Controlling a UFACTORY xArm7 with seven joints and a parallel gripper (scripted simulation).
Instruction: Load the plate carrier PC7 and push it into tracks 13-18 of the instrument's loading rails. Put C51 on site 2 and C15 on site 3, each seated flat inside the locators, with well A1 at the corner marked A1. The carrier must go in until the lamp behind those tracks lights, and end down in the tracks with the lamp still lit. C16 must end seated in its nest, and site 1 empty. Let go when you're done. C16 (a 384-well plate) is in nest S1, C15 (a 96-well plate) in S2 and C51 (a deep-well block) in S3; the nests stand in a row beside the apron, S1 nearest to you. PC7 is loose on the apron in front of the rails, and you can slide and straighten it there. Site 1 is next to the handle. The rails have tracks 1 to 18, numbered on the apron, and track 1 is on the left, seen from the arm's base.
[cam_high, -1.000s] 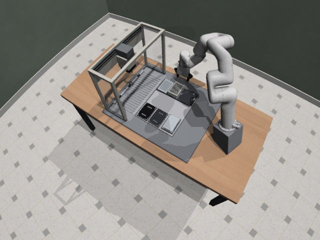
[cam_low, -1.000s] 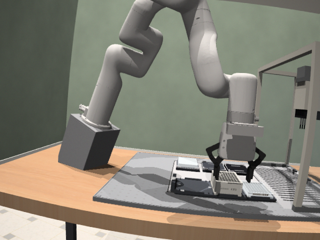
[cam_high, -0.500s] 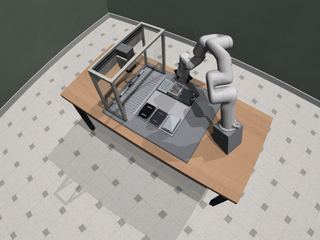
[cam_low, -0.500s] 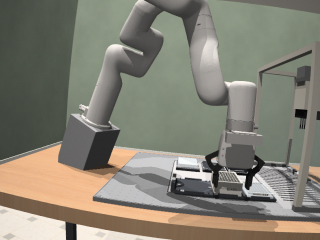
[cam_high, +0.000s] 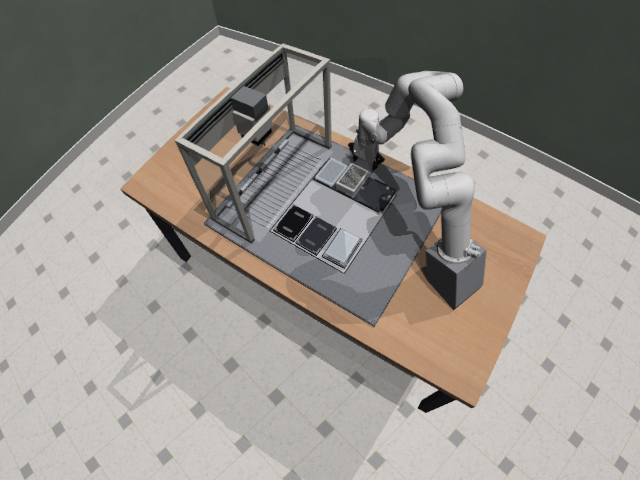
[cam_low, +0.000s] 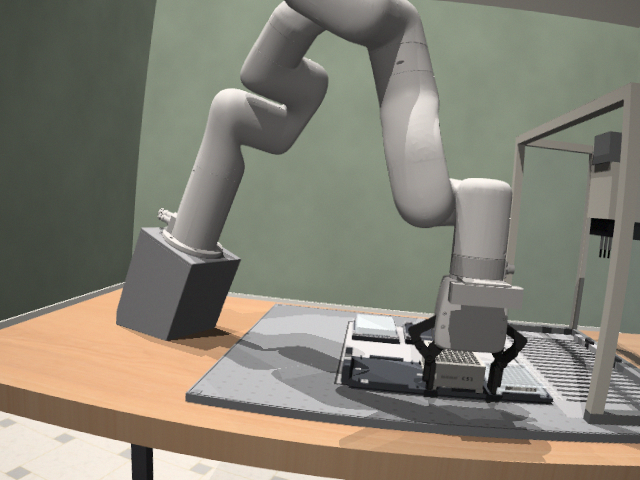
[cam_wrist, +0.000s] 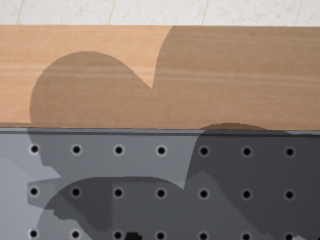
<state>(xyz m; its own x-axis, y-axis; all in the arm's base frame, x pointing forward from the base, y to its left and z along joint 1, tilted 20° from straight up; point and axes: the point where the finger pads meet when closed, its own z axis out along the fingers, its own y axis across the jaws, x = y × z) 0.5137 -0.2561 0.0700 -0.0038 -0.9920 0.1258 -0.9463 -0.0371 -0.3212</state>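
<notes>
Ext. view: gripper (cam_low: 459, 383) is low over carrier PC7 (cam_low: 385, 373), fingers (cam_low: 428, 367) spread fully wide, one each side of deep-well block C51 (cam_low: 459, 375). Tips reach down to about the carrier's top; whether the pads touch the block, can't tell. Nothing gripped. The C51 label is legible here only.

Top view: adds layout the ext. view lacks. PC7 (cam_high: 379, 193) lies on the apron w/ C51 (cam_high: 353, 178) mid-carrier and 96-well C15 (cam_high: 330, 171) just beside it on the rail side; dark handle-end site is bare. The 3 nests sit in a row near the rails (cam_high: 281, 178): only the one nearest the arm's base holds a pale plate, C16 (cam_high: 342, 245); the other two show dark.

Wrist cam: sees neither plates nor fingers, just perforated deck plate (cam_wrist: 120, 170), wooden table (cam_wrist: 100, 65) edge and shadows.
</notes>
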